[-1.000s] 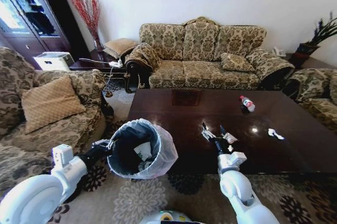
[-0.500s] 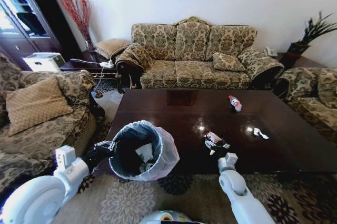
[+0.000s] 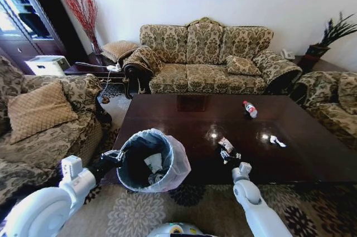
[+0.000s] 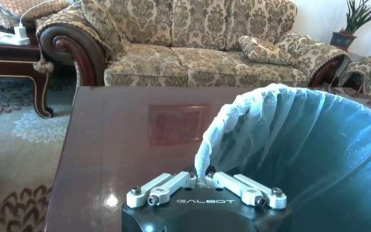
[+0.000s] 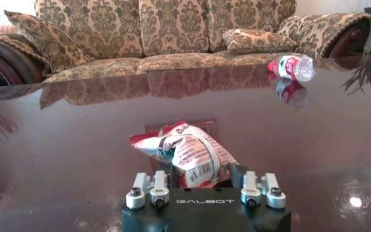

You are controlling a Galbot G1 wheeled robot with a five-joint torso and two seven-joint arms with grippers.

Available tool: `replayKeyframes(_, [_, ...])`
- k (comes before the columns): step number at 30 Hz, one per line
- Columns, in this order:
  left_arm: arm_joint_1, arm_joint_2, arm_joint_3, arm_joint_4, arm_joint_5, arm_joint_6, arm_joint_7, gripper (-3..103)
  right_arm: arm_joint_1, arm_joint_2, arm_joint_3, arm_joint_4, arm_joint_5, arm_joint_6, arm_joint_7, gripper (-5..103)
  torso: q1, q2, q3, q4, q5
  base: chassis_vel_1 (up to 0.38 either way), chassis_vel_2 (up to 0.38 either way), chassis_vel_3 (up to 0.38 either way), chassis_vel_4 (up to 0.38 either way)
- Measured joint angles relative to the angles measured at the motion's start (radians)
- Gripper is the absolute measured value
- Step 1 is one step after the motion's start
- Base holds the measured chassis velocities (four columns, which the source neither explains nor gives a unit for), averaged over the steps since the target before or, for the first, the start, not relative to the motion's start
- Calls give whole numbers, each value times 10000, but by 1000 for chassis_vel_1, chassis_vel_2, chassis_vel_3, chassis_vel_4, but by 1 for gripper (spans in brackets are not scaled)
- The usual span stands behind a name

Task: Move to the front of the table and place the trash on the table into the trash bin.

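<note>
A long dark table (image 3: 312, 153) spans the room. At its eight o'clock corner, the trash bin (image 3: 179, 164) hangs with the left gripper (image 4: 205, 180) pinched shut on its bag-lined rim. At six o'clock, the right gripper (image 5: 202, 180) stands open around a crumpled wrapper (image 5: 189, 154). A bottle (image 3: 249, 109) lies at one o'clock.

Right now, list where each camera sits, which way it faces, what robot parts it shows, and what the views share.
Head view: high on the robot, looking forward and down at the table, the trash bin and both arms.
Left wrist view: behind the left gripper, which pinches the trash bin's bag rim, facing the sofa.
Right wrist view: low over the table, behind the right gripper, open around a red-and-white wrapper, facing the sofa.
Shared: head and right wrist views both show the wrapper and the bottle.
</note>
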Motion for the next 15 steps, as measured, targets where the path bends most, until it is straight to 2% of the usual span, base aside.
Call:
replayKeyframes(3, [19, -14, 7, 0, 31, -8, 1, 0, -10, 0, 5, -43, 98, 27, 0, 37, 0, 0, 0, -4, 2, 0, 0, 0, 0])
replayKeyframes(6, [34, -16, 22, 0, 50, -9, 1, 0, -21, 0, 8, -95, 152, 59, 6, 32, 1, 0, 0, -5, 1, 0, 0, 0, 0])
replayKeyframes(7, [40, -16, 24, 0, 55, -9, 3, 0, -40, 0, 7, -131, 179, 95, 8, 21, 1, 0, 0, -4, 1, 0, 0, 0, 0])
replayKeyframes(8, [40, -16, 24, 0, 55, -9, 3, 0, -40, 0, 7, -131, 179, 95, 8, 21, 1, 0, 0, -4, 1, 0, 0, 0, 0])
replayKeyframes(10, [44, 9, 10, 0, 56, -9, 8, 0, -68, 2, 5, -131, 269, 117, 15, 10, 0, 0, 0, -3, 0, 0, 0, 0, 0])
replayKeyframes(12, [56, 24, -5, 0, 56, -8, 9, 0, -80, 12, 6, -89, 359, 115, 36, 10, 0, 1, 0, -4, 1, 0, 0, 0, 0])
replayKeyframes(14, [92, 38, -16, 0, 56, -9, 12, 0, -102, 32, 8, 52, 497, 93, 76, 2, 0, 2, 0, -3, 4, 0, 0, 0, 0])
replayKeyframes(15, [108, 38, -19, 0, 55, -8, 13, 0, -135, 35, 12, 233, 550, 83, 83, 1, 1, 1, 0, -3, 4, 0, 0, 0, 0])
